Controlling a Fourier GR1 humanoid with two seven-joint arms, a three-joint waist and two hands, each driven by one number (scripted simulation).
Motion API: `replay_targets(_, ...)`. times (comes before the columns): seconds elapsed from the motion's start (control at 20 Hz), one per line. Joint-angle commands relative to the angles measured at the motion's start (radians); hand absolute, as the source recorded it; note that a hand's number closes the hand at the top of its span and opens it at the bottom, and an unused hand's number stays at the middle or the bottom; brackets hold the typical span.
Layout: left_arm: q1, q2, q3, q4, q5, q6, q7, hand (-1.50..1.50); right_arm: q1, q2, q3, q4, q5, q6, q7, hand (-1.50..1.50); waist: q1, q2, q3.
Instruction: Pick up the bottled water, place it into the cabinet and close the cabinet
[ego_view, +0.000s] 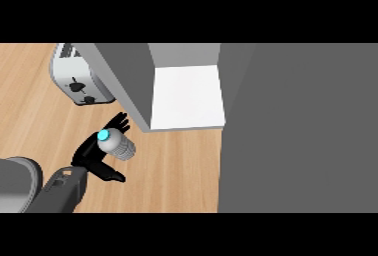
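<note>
The bottled water (116, 143), a small clear bottle with a bright blue cap, sits on the wooden desk (170, 170) between the open left hand's fingers and thumb, just near and left of the open cabinet (186, 95). The fingers (118, 122) reach past the cap on the far side while the thumb shows below the body, but the hand is not yet closed round the bottle's middle. The right hand is not visible.

Judging by its look, the bottle is light but smooth-walled and round, so it may slip or roll if held near the cap. A hold round the mid-body seems the safest place. Its thin wall probably gives a little under pressure.

The cabinet's white shelf lies to the far right of the bottle, its grey door (295, 130) swung open at right. A toaster (77, 75) stands at far left.
</note>
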Motion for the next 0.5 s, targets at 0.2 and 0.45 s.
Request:
replay_targets(0.2,-0.026,-0.027,-0.017,0.115,-0.05,-0.01,-0.205,1.5,0.059,-0.031,0.004,-0.128,0.011,0.0,0.006,-1.5,-0.006,0.002,-0.001)
replay_targets(0.45,-0.024,-0.025,-0.068,0.127,-0.129,0.1,-0.342,1.5,0.048,-0.019,0.018,-0.086,0.02,-0.012,-0.021,-1.5,-0.003,0.004,-0.001)
